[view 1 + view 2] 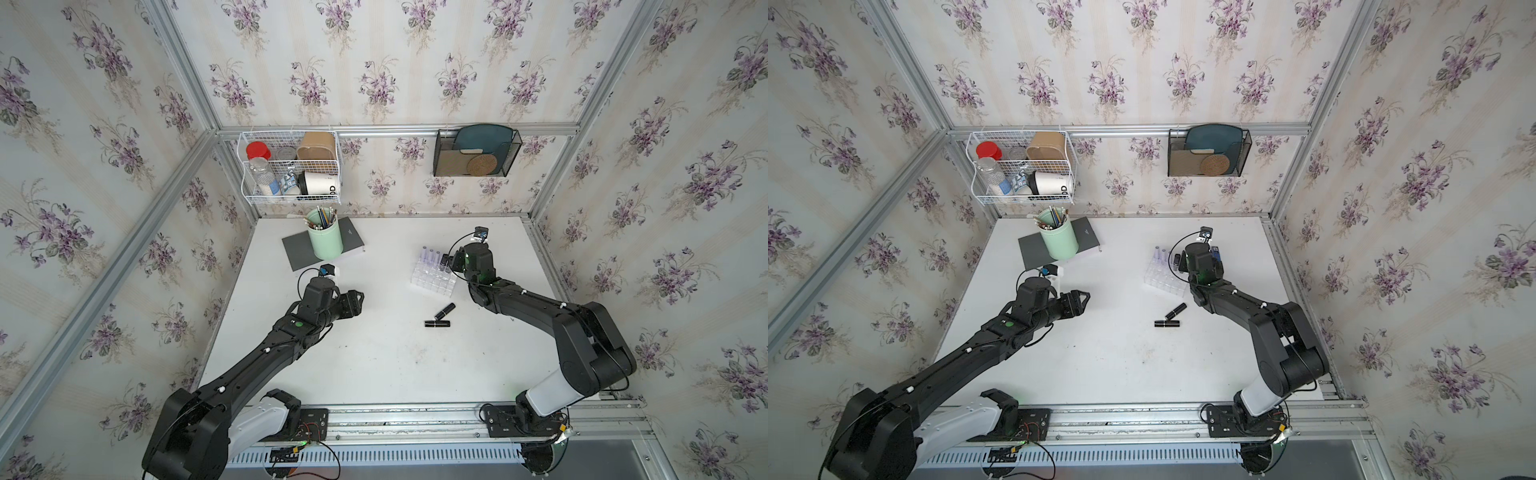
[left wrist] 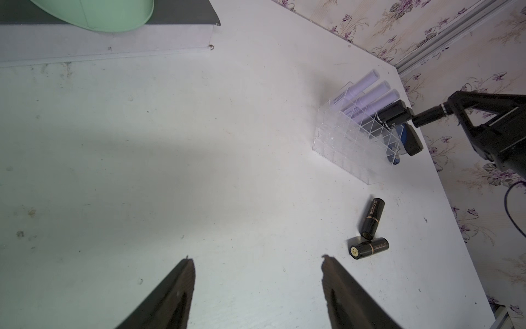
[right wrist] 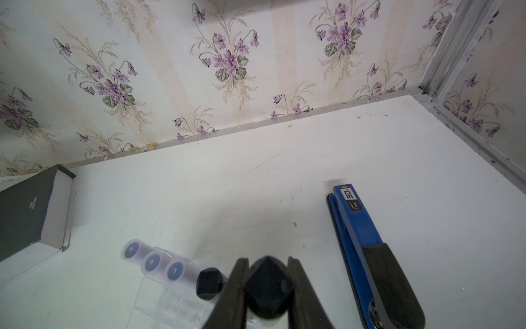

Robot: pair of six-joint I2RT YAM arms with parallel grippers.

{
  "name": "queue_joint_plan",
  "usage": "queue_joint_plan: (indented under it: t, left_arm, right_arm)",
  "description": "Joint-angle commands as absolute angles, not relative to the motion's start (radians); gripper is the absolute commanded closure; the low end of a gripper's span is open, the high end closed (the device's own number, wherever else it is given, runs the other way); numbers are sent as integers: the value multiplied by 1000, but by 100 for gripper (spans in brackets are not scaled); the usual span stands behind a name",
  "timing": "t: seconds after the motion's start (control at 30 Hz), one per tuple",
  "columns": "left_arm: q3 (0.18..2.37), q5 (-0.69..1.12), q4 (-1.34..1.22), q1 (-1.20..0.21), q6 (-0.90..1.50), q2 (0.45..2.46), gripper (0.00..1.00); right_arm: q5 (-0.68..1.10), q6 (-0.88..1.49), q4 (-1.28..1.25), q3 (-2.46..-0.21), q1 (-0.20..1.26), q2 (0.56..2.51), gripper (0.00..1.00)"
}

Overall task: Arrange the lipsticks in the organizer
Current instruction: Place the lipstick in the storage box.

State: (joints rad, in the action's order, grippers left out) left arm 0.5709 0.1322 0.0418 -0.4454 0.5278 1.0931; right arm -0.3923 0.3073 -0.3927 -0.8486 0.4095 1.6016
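The clear organizer stands right of the table's centre. Three lilac lipsticks stand in its back row, with a black lipstick upright beside them. My right gripper is shut on another black lipstick, held over the organizer's right end. Two more black lipsticks lie on the table in front of the organizer. My left gripper hangs open and empty, left of them.
A blue stapler lies just right of the organizer. A mint-green pen cup stands on a grey notebook at the back left. On the back wall hang a white wire basket and a black mesh holder.
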Motion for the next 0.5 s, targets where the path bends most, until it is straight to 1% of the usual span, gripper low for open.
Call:
queue_joint_plan:
  t: [0.0, 0.47]
  left_arm:
    - [551, 145, -23, -446, 532, 1088, 26]
    - [557, 175, -12, -446, 517, 1085, 27]
  right_arm:
    - [-393, 316, -441, -848, 405, 1621, 83]
    - [-374, 352, -467, -825, 396, 1678, 85]
